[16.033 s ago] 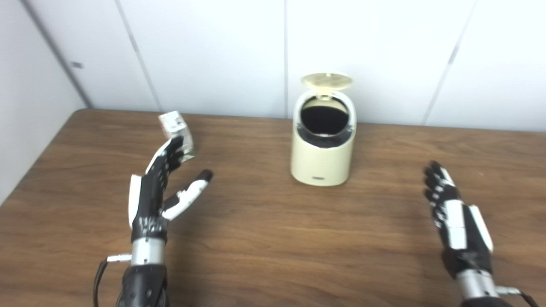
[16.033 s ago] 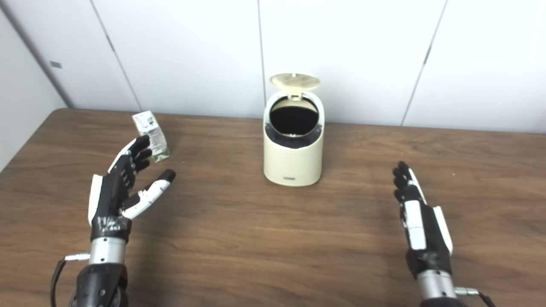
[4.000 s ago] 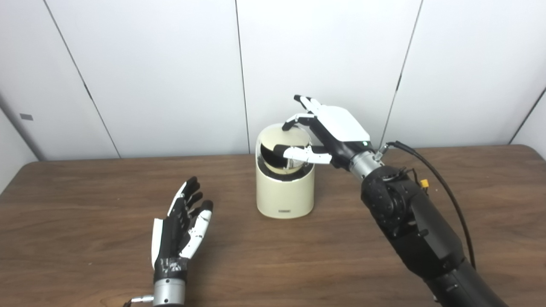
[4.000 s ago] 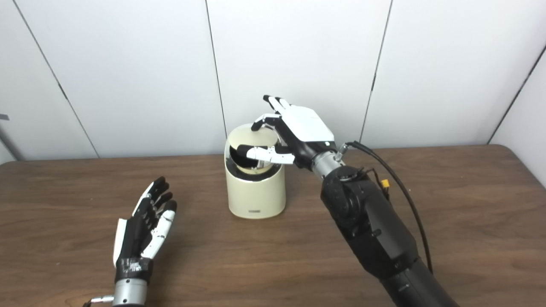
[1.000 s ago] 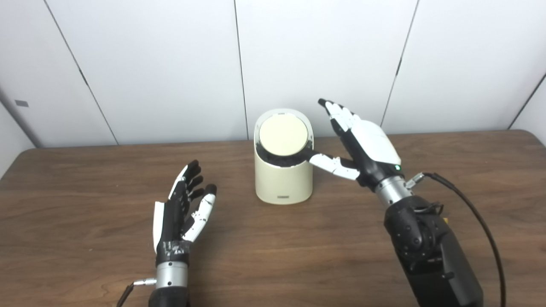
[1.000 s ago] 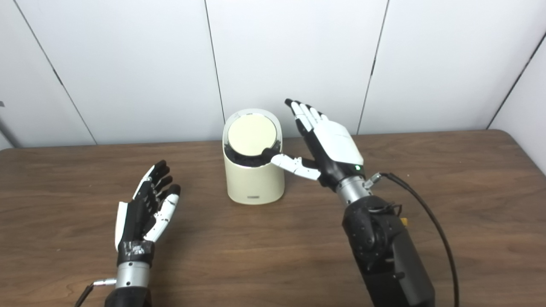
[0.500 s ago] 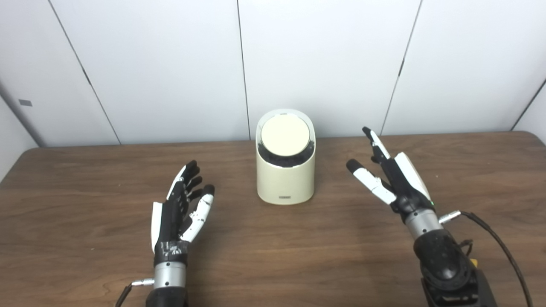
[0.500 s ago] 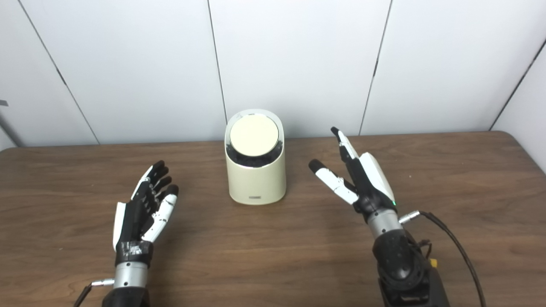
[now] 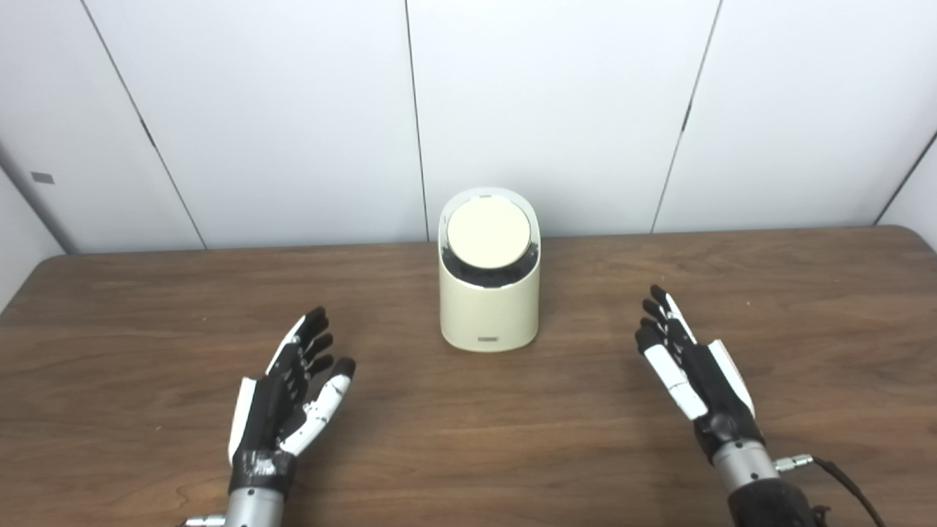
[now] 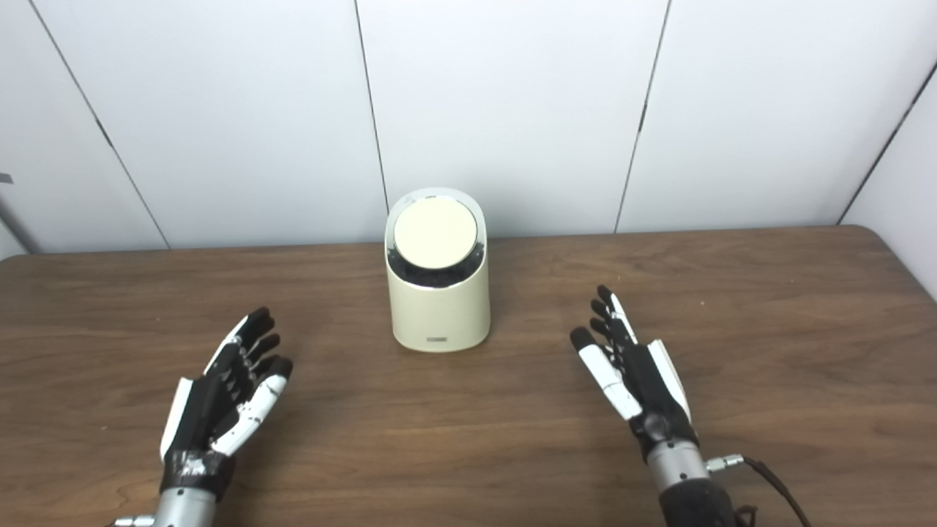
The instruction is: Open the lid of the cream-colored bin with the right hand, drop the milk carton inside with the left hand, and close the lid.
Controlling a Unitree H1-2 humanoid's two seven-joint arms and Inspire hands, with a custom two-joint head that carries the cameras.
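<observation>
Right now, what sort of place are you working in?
Probably a lab or test room, not a home: a bare wood-grain table against plain white wall panels, with only a cream-colored bin, its lid shut, and my open left hand and right hand.

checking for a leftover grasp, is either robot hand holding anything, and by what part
Nothing is held: the left robot hand and right robot hand are both open and empty.

The bin stands on the table toward its far edge, before the wall. The left hand and right hand lie nearer, one to each side of it.
</observation>
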